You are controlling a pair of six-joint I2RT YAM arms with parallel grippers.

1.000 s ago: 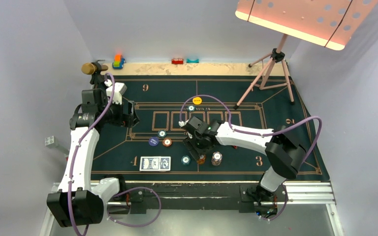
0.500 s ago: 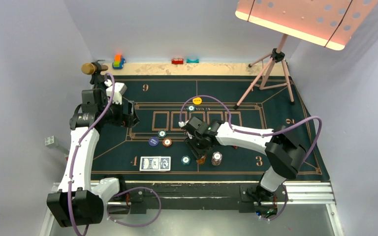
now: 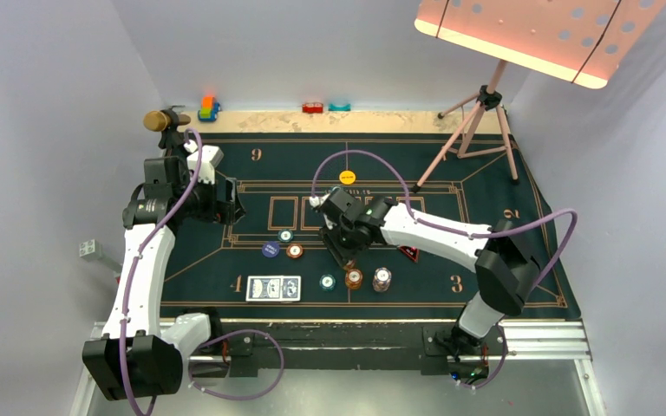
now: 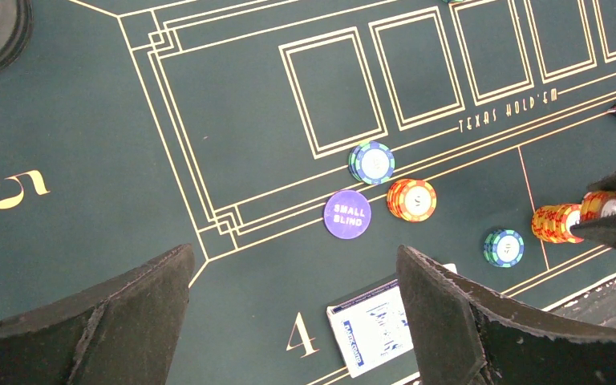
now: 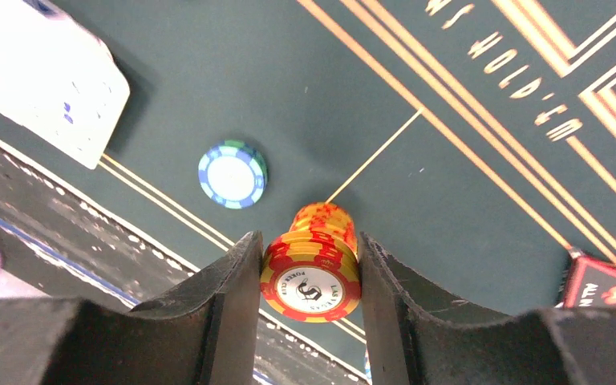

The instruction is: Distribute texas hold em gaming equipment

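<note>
The right gripper is partly closed, its fingers clamping a few orange chips above the remaining orange stack on the felt mat, near a teal chip. The left gripper hangs fully open and empty over the mat, near the card deck.

White link shells and black joint housings make up the left arm and right arm, each trailed by a purple cable. The left gripper and right gripper carry broad, curved, matte-black fingers.
</note>
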